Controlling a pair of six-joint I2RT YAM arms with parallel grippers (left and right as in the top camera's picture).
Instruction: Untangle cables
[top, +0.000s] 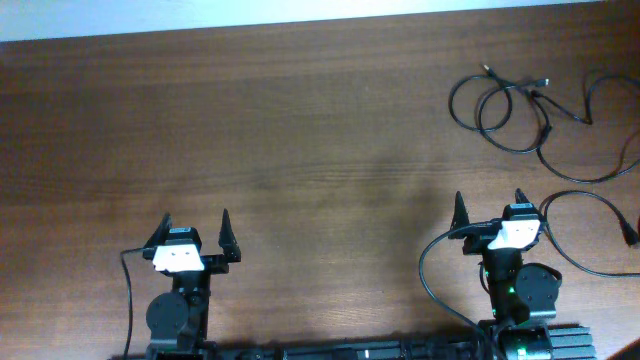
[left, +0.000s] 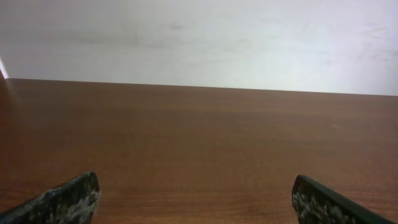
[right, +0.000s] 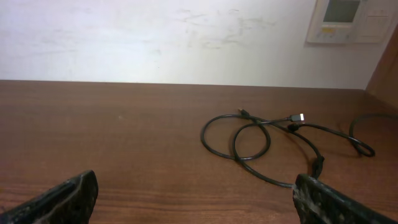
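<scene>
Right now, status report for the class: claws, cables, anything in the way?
Open and empty: left claw, right claw. Untouched: cables, loose loops, far right of table. Nothing seen in the way.

Left gripper (left: 196, 200) low over brown wooden table (left: 199, 130), fingers (left: 68, 200) spread wide apart; faintly scuffed white wall (left: 199, 37) behind table's far edge

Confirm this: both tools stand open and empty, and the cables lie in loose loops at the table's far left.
Not quite. The cables lie at the far right, beyond the right tool, as the overhead view shows. The rest holds: it and the left tool stand open and empty.
</scene>
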